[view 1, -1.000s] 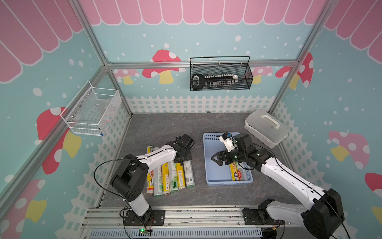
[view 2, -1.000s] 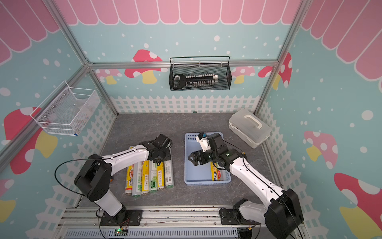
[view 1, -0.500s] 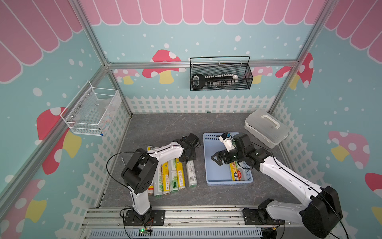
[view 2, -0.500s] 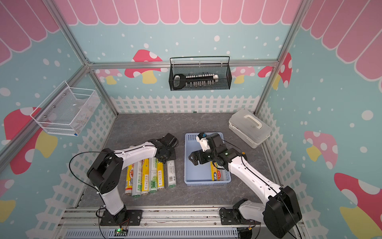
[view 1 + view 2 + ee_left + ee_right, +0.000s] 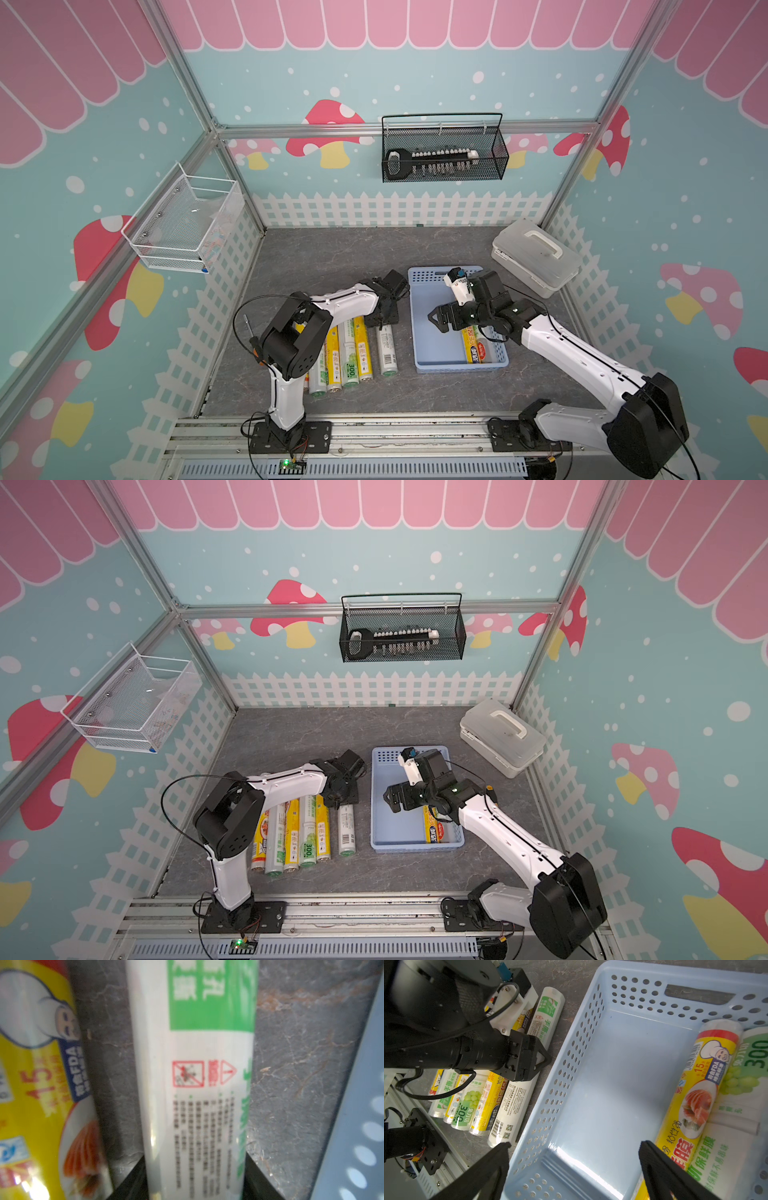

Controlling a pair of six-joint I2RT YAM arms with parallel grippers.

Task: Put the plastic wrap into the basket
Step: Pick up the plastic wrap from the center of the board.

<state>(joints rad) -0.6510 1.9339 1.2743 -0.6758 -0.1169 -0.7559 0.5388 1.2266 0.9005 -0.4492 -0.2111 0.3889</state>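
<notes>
Nearest the front rail (image 5: 374, 424), a row of plastic wrap rolls (image 5: 349, 357) lay side by side on the grey table (image 5: 332, 257). The white-green roll (image 5: 193, 1084) at the row's basket end lay slightly apart, with a narrow strip of table between it and the basket (image 5: 457, 368) wall. The left gripper (image 5: 195, 1155) pressed against both sides of that roll's middle. The right gripper (image 5: 574, 1159) hung spread wide over the basket's bare half, and two rolls (image 5: 695, 1093) lay along the opposite wall. Beyond, open table ran to the fence (image 5: 395, 208). Since a second earlier the left elbow had swung inward, while the right arm had hardly moved.
</notes>
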